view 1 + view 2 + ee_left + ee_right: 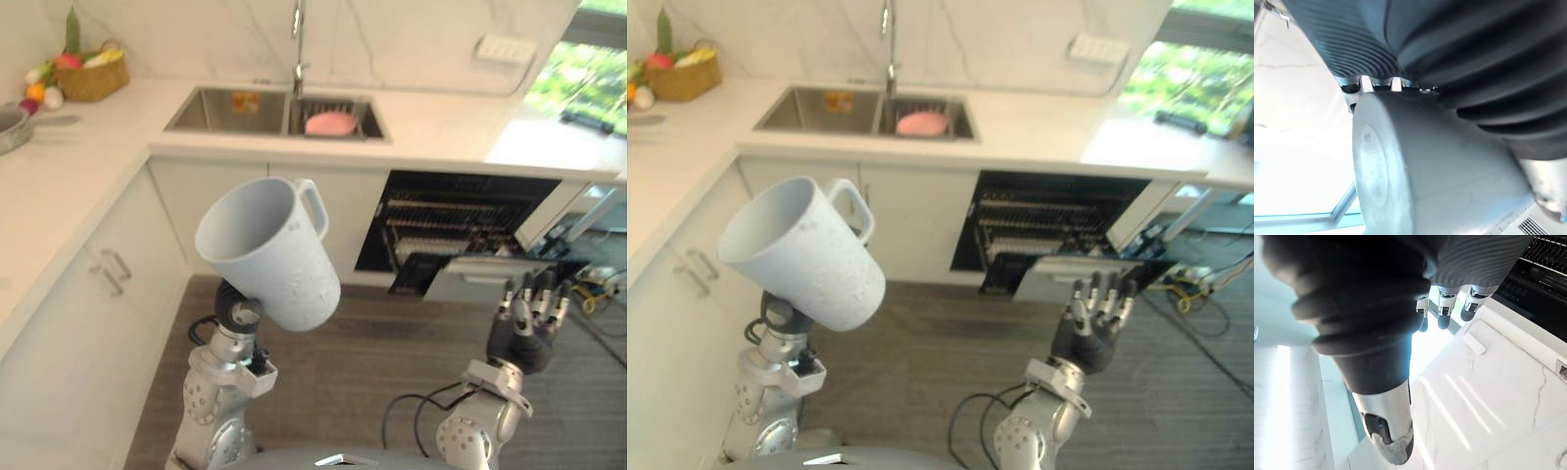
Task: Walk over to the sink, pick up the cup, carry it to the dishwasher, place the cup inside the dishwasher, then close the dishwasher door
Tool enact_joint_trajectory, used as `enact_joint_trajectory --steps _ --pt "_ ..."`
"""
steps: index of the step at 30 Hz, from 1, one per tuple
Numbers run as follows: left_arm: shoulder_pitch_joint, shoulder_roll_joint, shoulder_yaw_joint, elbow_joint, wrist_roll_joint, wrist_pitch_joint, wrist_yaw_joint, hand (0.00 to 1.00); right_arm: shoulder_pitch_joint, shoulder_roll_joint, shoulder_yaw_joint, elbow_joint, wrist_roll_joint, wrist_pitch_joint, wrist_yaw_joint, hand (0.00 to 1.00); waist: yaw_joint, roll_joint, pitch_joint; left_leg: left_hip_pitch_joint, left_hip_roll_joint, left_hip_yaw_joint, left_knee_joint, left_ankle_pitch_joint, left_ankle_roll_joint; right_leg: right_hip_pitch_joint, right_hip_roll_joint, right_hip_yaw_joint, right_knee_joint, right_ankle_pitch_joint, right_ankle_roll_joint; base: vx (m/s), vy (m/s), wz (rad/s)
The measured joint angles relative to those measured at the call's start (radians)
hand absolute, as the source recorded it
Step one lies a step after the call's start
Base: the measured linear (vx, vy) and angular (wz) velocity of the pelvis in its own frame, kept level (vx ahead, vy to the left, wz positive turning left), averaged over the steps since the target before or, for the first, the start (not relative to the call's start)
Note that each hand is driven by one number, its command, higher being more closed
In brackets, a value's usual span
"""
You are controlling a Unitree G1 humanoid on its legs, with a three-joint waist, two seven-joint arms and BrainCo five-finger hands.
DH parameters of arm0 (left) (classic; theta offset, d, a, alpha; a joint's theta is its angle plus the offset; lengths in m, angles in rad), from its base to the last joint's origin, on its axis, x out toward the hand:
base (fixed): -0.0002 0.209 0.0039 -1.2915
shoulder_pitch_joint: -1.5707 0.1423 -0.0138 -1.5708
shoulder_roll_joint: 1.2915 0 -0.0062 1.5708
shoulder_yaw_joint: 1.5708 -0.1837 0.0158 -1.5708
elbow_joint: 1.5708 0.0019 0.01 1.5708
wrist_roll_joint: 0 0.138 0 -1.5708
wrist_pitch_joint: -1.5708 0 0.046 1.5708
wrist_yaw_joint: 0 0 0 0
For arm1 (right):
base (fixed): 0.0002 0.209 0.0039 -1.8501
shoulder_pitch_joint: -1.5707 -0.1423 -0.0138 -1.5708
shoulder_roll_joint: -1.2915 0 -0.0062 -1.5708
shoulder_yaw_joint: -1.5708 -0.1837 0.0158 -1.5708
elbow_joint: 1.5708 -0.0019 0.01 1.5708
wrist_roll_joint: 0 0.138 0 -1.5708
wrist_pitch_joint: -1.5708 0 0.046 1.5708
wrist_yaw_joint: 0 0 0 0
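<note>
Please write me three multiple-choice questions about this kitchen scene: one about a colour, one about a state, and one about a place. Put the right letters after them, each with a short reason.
1. What colour is the item in the sink? A pink; B green; C black.
2. The dishwasher door is: A shut; B missing; C open.
3. Where is the cup? A in the sink; B in the left robot hand; C in the dishwasher.
Answers: 1 A, the item is plainly pink. 2 C, the racks show inside. 3 B, the hand holds the cup up in the air.
</note>
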Motion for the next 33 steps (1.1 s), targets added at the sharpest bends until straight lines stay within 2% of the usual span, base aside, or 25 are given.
enact_joint_trajectory --steps 1,2,3,4,5,6,7,8,9,11,13,16,18,19,20,21,22,23,24,25,26,27,29,30,33 --pt "-0.003 0.0 0.002 0.006 0.017 0.001 0.007 1.0 -0.008 -0.001 0.012 0.016 -0.022 0.015 0.01 0.0 -0.005 0.011 0.001 0.048 0.012 0.021 -0.037 -0.003 0.0 -0.042 -0.048 -0.102 0.055 -0.023 -0.046 0.29 0.114 -0.69" --pt "-0.004 0.0 0.01 0.022 0.039 0.002 0.017 1.0 -0.023 -0.001 0.029 0.049 -0.048 0.032 0.018 0.0 -0.012 0.036 -0.008 0.11 0.043 0.051 -0.088 -0.004 -0.002 -0.088 -0.089 -0.232 0.057 -0.058 -0.104 0.32 0.137 -0.95" --pt "-0.006 0.002 0.024 0.03 0.064 0.015 0.044 1.0 -0.042 -0.002 0.063 0.072 -0.059 0.052 0.03 0.0 -0.018 0.06 -0.011 0.154 0.077 0.089 -0.124 -0.004 -0.01 -0.129 -0.097 -0.329 -0.011 -0.07 -0.115 0.26 0.103 -0.92" --pt "-0.007 0.004 0.029 0.032 0.075 0.023 0.059 1.0 -0.049 -0.002 0.084 0.075 -0.062 0.062 0.037 0.0 -0.021 0.063 -0.012 0.172 0.086 0.108 -0.138 -0.004 -0.018 -0.146 -0.096 -0.368 -0.075 -0.066 -0.117 0.29 0.066 -0.98" --pt "-0.009 0.011 0.056 0.033 0.094 0.037 0.083 1.0 -0.071 -0.008 0.123 0.074 -0.095 0.081 0.048 0.0 -0.026 0.056 -0.01 0.202 0.093 0.142 -0.153 -0.013 -0.039 -0.171 -0.075 -0.428 -0.244 -0.028 -0.131 0.33 0.006 -1.08" --pt "-0.01 0.029 0.086 0.034 0.108 0.048 0.11 1.0 -0.097 -0.006 0.156 0.074 -0.12 0.099 0.064 0.0 -0.022 0.03 -0.005 0.227 0.078 0.174 -0.146 -0.032 -0.059 -0.175 -0.04 -0.449 -0.456 0.097 -0.17 0.35 -0.018 -1.18" --pt "-0.011 0.042 0.106 0.034 0.115 0.051 0.122 1.0 -0.108 -0.005 0.173 0.074 -0.131 0.107 0.074 0.0 -0.017 0.003 -0.004 0.241 0.057 0.182 -0.143 -0.041 -0.061 -0.174 -0.027 -0.449 -0.551 0.188 -0.216 0.4 -0.072 -1.43" --pt "-0.009 0.037 0.136 0.079 0.117 0.057 0.146 1.0 -0.127 -0.023 0.182 0.085 -0.136 0.125 0.093 0.0 -0.003 0.033 -0.008 0.262 0.079 0.175 -0.139 -0.066 -0.058 -0.139 0.022 -0.436 -0.621 0.204 -0.228 0.34 -0.06 -1.37" --pt "-0.015 0.037 0.148 0.105 0.117 0.062 0.163 1.0 -0.142 -0.032 0.183 0.085 -0.135 0.134 0.103 0.0 -0.007 0.067 -0.004 0.264 0.097 0.164 -0.135 -0.078 -0.052 -0.116 0.072 -0.398 -0.703 0.236 -0.213 0.29 -0.047 -1.28" --pt "-0.039 0.035 0.164 0.114 0.118 0.063 0.17 1.0 -0.165 -0.049 0.165 0.09 -0.136 0.144 0.106 0.0 -0.018 0.112 0.016 0.277 0.112 0.155 -0.156 -0.103 -0.056 -0.117 0.119 -0.365 -0.751 0.265 -0.208 0.09 0.044 -0.75" --pt "-0.069 0.036 0.17 0.118 0.119 0.062 0.169 1.0 -0.165 -0.065 0.141 0.106 -0.148 0.156 0.105 0.0 -0.03 0.111 0.023 0.285 0.113 0.152 -0.18 -0.105 -0.059 -0.12 0.13 -0.357 -0.762 0.269 -0.206 0.02 0.092 -0.22" --pt "-0.085 0.038 0.172 0.118 0.128 0.058 0.178 1.0 -0.188 -0.087 0.138 0.107 -0.185 0.183 0.107 0.0 -0.034 0.095 0.026 0.282 0.114 0.149 -0.142 -0.099 -0.069 -0.11 0.129 -0.342 -0.763 0.254 -0.197 -0.01 0.036 -0.03" --pt "-0.085 0.039 0.174 0.122 0.136 0.058 0.192 1.0 -0.204 -0.088 0.138 0.108 -0.194 0.213 0.125 0.0 -0.029 0.081 0.035 0.207 0.129 0.124 0.045 -0.099 -0.069 -0.091 0.12 -0.336 -0.776 0.239 -0.194 0.01 -0.014 0.08" --pt "-0.085 0.035 0.174 0.122 0.136 0.055 0.205 1.0 -0.211 -0.099 0.139 0.108 -0.194 0.24 0.134 0.0 -0.029 0.089 0.05 0.119 0.17 0.1 0.255 -0.09 -0.062 -0.063 0.135 -0.333 -0.798 0.237 -0.195 0.02 -0.048 0.16" --pt "-0.082 0.031 0.175 0.123 0.136 0.048 0.211 1.0 -0.215 -0.117 0.138 0.108 -0.195 0.263 0.146 0.0 -0.022 0.119 0.073 0.039 0.231 0.098 0.471 -0.031 0.006 -0.024 0.169 -0.333 -0.814 0.226 -0.201 0.02 -0.045 0.08" --pt "-0.077 0.03 0.178 0.125 0.136 0.044 0.213 1.0 -0.213 -0.121 0.138 0.109 -0.201 0.272 0.154 0.0 -0.017 0.131 0.085 0.003 0.256 0.096 0.553 0.024 0.016 0.005 0.181 -0.327 -0.829 0.224 -0.205 0.07 -0.022 -0.17" --pt "-0.064 0.029 0.185 0.143 0.137 0.032 0.213 1.0 -0.201 -0.121 0.138 0.111 -0.214 0.276 0.17 0.0 -0.009 0.132 0.097 -0.041 0.268 0.075 0.651 0.068 -0.01 0.041 0.187 -0.314 -0.854 0.224 -0.206 0.14 0.007 -0.28" --pt "-0.05 0.023 0.186 0.145 0.137 0.029 0.212 1.0 -0.197 -0.122 0.137 0.11 -0.214 0.275 0.174 0.0 -0.009 0.142 0.098 -0.072 0.252 0.059 0.625 -0.013 -0.032 0.049 0.183 -0.298 -0.862 0.225 -0.209 0.15 0.022 -0.31" --pt "-0.045 0.017 0.185 0.145 0.137 0.026 0.209 1.0 -0.197 -0.122 0.138 0.111 -0.215 0.276 0.174 0.0 -0.009 0.143 0.1 -0.083 0.233 0.05 0.575 -0.048 -0.038 0.046 0.177 -0.287 -0.862 0.226 -0.211 0.15 0.055 -0.39" --pt "-0.034 0.006 0.184 0.145 0.142 0.018 0.206 1.0 -0.197 -0.121 0.139 0.11 -0.214 0.276 0.176 0.0 -0.005 0.142 0.102 -0.104 0.178 0.016 0.437 -0.098 -0.044 0.031 0.163 -0.247 -0.865 0.227 -0.212 0.11 0.069 -0.54" --pt "-0.026 -0.002 0.185 0.145 0.153 0.016 0.208 1.0 -0.197 -0.125 0.145 0.111 -0.214 0.278 0.186 0.0 0.003 0.138 0.104 -0.115 0.131 -0.025 0.323 -0.109 -0.053 0.021 0.151 -0.21 -0.868 0.227 -0.212 0.12 0.115 -0.83" --pt "-0.016 -0.006 0.184 0.143 0.167 0.017 0.229 1.0 -0.197 -0.125 0.16 0.111 -0.214 0.293 0.202 0.0 0.01 0.136 0.108 -0.122 0.08 -0.084 0.192 -0.099 -0.069 0.017 0.138 -0.173 -0.882 0.227 -0.212 0.08 0.101 -0.82" --pt "0.001 -0.01 0.184 0.135 0.188 0.017 0.263 1.0 -0.198 -0.128 0.214 0.111 -0.217 0.314 0.212 0.0 0.016 0.152 0.109 -0.105 0.069 -0.141 0.027 -0.057 -0.092 0.022 0.146 -0.127 -0.913 0.229 -0.209 0.09 0.148 -0.87" --pt "0.012 -0.039 0.147 -0.001 0.235 0.046 0.4 1.0 -0.134 -0.1 0.345 -0.009 -0.291 0.317 0.24 0.0 0.045 0.115 0.07 0.015 0.03 -0.064 -0.081 0.035 -0.007 0.103 0.076 -0.13 -0.933 0.226 -0.087 0.05 0.095 -0.48" --pt "0.012 -0.042 0.147 -0.001 0.235 0.046 0.401 1.0 -0.134 -0.1 0.344 -0.009 -0.291 0.317 0.24 0.0 0.046 0.11 0.065 0.015 0.03 -0.065 -0.082 0.036 -0.008 0.104 0.076 -0.131 -0.932 0.226 -0.087 -0.01 0.0 0.01"
